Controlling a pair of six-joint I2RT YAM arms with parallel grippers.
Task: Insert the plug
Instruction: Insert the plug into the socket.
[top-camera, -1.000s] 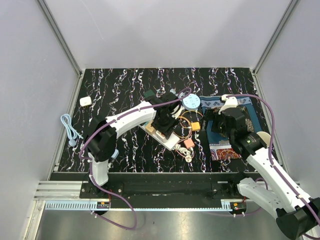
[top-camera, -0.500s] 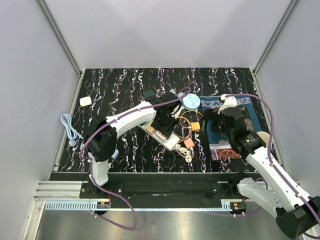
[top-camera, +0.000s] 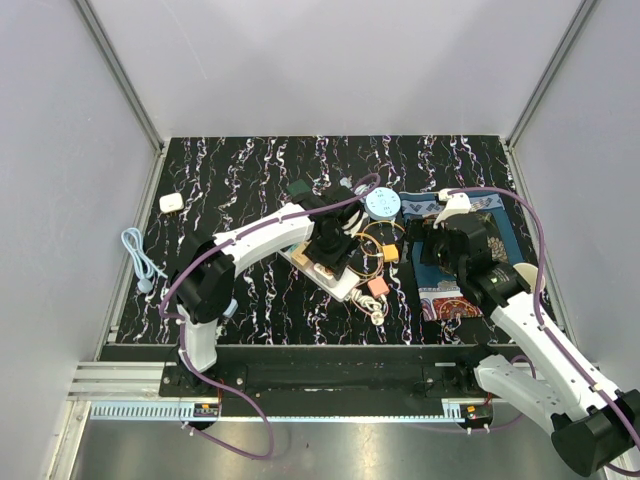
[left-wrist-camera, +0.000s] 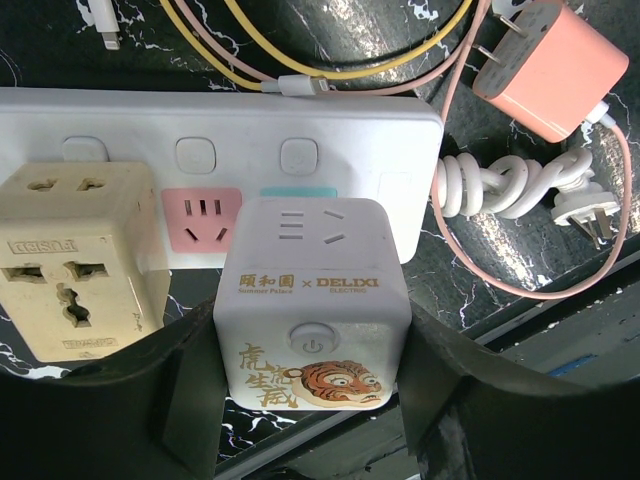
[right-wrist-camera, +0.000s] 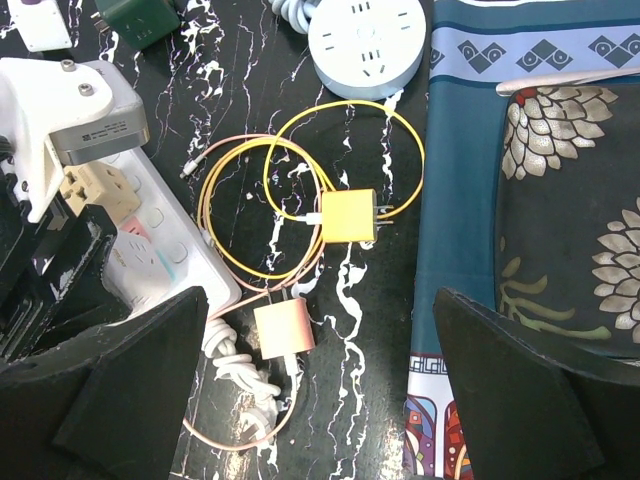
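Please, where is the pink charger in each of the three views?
Top external: pink charger near the centre, just right of the white power strip.
Left wrist: top right corner, beyond the strip's right end.
Right wrist: lower centre-left, right of the strip's end.
Shared landmark: the white power strip.

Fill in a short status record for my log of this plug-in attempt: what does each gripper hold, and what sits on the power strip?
left gripper: shut on the cube adapter, clamped on two sides
cube adapter: over the teal socket; full seating not visible
power strip: beige travel adapter plugged in at one end, pink socket free
right gripper: open, holding nothing
loose on table: pink charger, yellow charger, cables attached
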